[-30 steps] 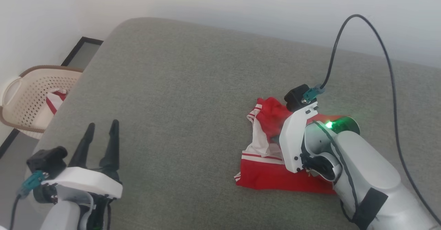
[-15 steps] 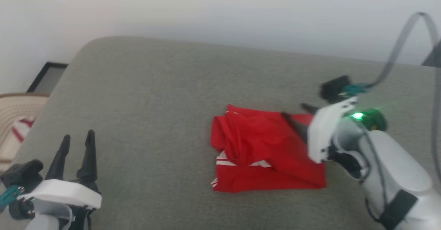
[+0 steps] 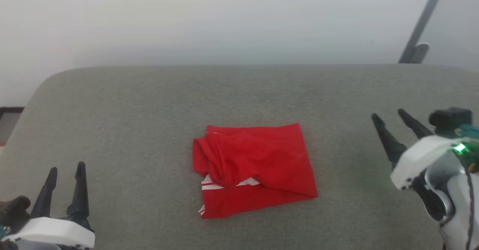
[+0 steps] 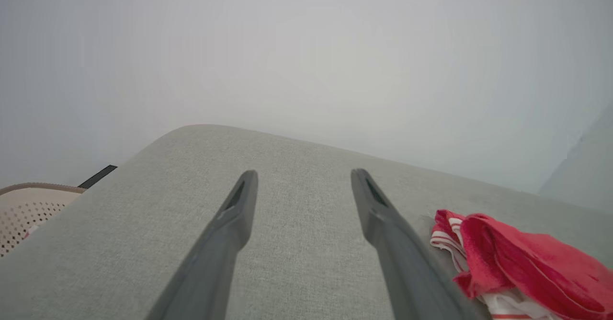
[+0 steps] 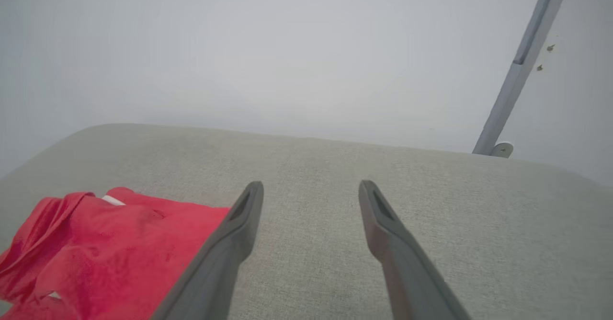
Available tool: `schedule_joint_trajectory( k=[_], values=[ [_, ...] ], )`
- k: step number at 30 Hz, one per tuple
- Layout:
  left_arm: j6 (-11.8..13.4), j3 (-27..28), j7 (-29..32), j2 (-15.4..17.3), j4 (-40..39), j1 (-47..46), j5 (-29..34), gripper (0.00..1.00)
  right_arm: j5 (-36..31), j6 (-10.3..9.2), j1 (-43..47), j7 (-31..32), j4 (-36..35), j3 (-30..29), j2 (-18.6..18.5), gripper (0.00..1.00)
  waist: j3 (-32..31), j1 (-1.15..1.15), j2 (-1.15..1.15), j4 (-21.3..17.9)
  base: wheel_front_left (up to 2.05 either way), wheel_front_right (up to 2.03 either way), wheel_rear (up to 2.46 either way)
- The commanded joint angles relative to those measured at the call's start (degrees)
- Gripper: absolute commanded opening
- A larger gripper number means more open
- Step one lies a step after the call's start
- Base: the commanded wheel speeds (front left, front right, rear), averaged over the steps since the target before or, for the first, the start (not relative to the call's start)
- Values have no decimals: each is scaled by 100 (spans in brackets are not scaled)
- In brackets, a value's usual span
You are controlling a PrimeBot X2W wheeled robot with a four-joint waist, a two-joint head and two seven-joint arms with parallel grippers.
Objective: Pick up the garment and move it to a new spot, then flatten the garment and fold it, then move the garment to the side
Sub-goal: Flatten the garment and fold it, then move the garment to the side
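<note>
The garment (image 3: pixel 254 169), red with a strip of white-red trim showing, lies folded into a rough square in the middle of the grey cushioned surface (image 3: pixel 149 111). My left gripper (image 3: pixel 66 170) hovers open at the lower left, well clear of the cloth. My right gripper (image 3: pixel 389 116) is open at the right, apart from the garment's right edge. In the left wrist view the garment (image 4: pixel 522 262) lies to the right of the open gripper (image 4: pixel 301 175). The right wrist view has the garment (image 5: pixel 105 248) to the left of the open gripper (image 5: pixel 310 186).
A pale wall rises behind the surface. A grey metal strut (image 3: pixel 421 25) leans against the wall at the upper right. A beige perforated basket (image 4: pixel 28 207) sits beyond the surface's left edge. Bare grey surface lies left and right of the garment.
My right gripper has opened, let go of the garment and pulled back to the right. The garment now lies folded. The head camera has turned, shifting the whole picture leftward.
</note>
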Motion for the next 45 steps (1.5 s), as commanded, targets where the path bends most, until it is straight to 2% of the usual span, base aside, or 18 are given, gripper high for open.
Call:
schedule_joint_trajectory(
  k=[1,10,23,34,45],
  values=[
    [-8,24,-22,-13,-35,60,40,100,-53,2,90,-67,-34,-36,15,100,-21,0,0,-95,0,0,0],
    [-8,68,-22,1,-215,248,105,100,-387,2,832,-578,-384,-755,198,100,13,0,0,-324,0,0,0],
    [-8,7,-22,114,-203,212,107,100,-636,2,1234,-595,-664,-1069,527,100,61,0,0,-378,0,0,0],
    [-8,-87,-22,111,-122,135,63,100,-619,2,1297,-396,-719,-971,629,100,56,0,0,-255,0,0,0],
    [-8,-324,-22,41,-7,-48,27,100,-477,2,890,309,-571,-301,646,100,215,0,0,289,0,0,0]
  ],
)
